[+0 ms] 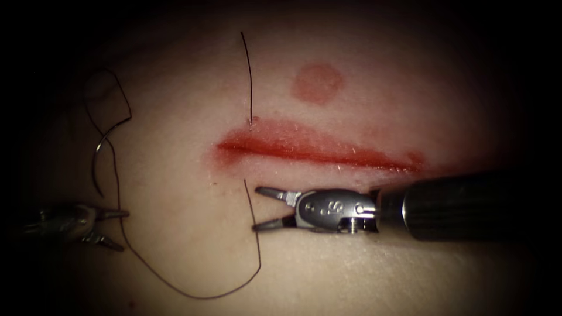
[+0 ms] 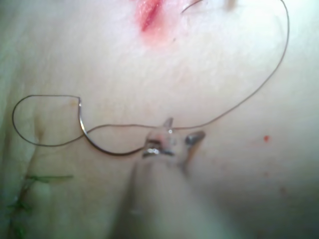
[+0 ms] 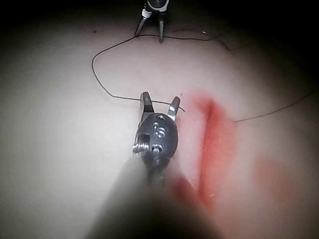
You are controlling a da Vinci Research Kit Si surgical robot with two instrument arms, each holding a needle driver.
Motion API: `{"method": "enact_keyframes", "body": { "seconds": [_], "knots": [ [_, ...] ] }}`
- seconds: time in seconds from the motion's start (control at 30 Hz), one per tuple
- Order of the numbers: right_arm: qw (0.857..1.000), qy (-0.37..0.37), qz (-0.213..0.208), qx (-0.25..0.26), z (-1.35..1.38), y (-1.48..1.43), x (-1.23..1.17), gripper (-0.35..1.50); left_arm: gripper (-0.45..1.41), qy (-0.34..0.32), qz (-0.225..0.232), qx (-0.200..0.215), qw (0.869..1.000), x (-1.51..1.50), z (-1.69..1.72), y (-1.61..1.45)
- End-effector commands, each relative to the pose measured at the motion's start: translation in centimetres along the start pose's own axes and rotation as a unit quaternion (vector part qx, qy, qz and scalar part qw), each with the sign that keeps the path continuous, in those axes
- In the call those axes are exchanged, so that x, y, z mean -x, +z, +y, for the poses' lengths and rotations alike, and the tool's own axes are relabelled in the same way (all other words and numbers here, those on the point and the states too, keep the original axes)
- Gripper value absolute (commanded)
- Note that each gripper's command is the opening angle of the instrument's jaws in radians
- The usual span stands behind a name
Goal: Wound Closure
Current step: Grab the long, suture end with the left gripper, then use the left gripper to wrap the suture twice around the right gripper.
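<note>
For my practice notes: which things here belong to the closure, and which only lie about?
Belong: cut; needle, free on tissue left of cut; thread through the cut's left end; left tool and right tool, both open, empty.
Lying about: round red mark.

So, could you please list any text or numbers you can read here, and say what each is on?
"S" with a small dot to each side: engraved on the right tool wrist housing, endoscope view.
"6" or "9", orientation unclear: the same housing, right wrist view.
Left tool: no readable marking.
Tissue, thread, needle: none.
</note>
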Motion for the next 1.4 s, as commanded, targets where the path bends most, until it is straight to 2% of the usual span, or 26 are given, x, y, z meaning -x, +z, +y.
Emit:
{"method": "enact_keyframes", "body": {
  "seconds": [0.03,0.07,0.17,0.2,0.37,0.43,0.53,0.8,0.87,0.9,1.07,1.1,1.13,1.17,1.23,1.4],
  "knots": [
    [1.000,0.001,0.001,-0.001,-0.05,0.07,0.04,0.83,0.48,0.002,0.001,0.000,1.000,0.04,-0.02,0.13],
    [1.000,0.001,0.001,-0.002,-0.05,0.07,0.04,0.83,0.43,0.004,-0.004,0.001,1.000,0.07,-0.03,0.17],
    [1.000,0.001,0.001,-0.002,-0.06,0.07,0.03,0.83,-0.24,0.010,-0.019,0.007,1.000,0.16,-0.08,0.22],
    [1.000,0.001,0.001,-0.002,-0.06,0.06,0.03,0.83,-0.35,0.011,-0.021,0.002,1.000,0.19,-0.11,0.19],
    [1.000,0.001,0.001,-0.002,-0.06,0.07,0.03,0.83,-0.35,0.014,-0.036,-0.025,0.999,0.18,-0.28,0.05],
    [1.000,0.001,0.001,-0.002,-0.06,0.07,0.03,0.83,-0.35,0.016,-0.041,-0.056,0.997,0.11,-0.36,-0.08],
    [1.000,0.001,0.001,-0.002,-0.06,0.07,0.02,0.83,-0.35,0.015,-0.009,-0.080,0.997,-0.09,-0.37,-0.24],
    [1.000,0.009,0.002,0.008,0.10,0.03,-0.04,0.73,-0.35,0.030,0.071,-0.147,0.986,-0.94,-0.31,-0.69],
    [1.000,0.013,0.007,0.016,0.17,0.01,-0.06,0.71,-0.35,0.040,0.089,-0.151,0.984,-1.17,-0.28,-0.78],
    [1.000,0.016,0.012,0.024,0.24,0.00,-0.06,0.71,-0.35,0.043,0.111,-0.150,0.981,-1.38,-0.26,-0.84],
    [0.999,0.024,0.019,0.045,0.42,0.09,-0.01,0.80,-0.35,0.049,0.160,-0.146,0.975,-1.77,-0.28,-0.93],
    [0.999,0.024,0.020,0.044,0.46,0.16,0.02,0.76,-0.35,0.046,0.180,-0.146,0.972,-1.89,-0.33,-0.95],
    [0.999,0.024,0.025,0.037,0.47,0.23,0.03,0.59,-0.35,0.045,0.187,-0.146,0.970,-1.93,-0.36,-0.96],
    [0.999,0.023,0.030,0.027,0.46,0.28,0.04,0.33,-0.35,0.043,0.198,-0.148,0.968,-1.97,-0.41,-0.98],
    [0.999,0.020,0.031,0.009,0.45,0.39,0.07,-0.35,-0.35,0.039,0.215,-0.158,0.963,-2.02,-0.49,-1.01],
    [1.000,0.009,0.025,-0.013,0.40,0.57,0.20,-0.35,-0.35,0.031,0.276,-0.174,0.945,-2.08,-0.76,-1.15]
  ]
}}
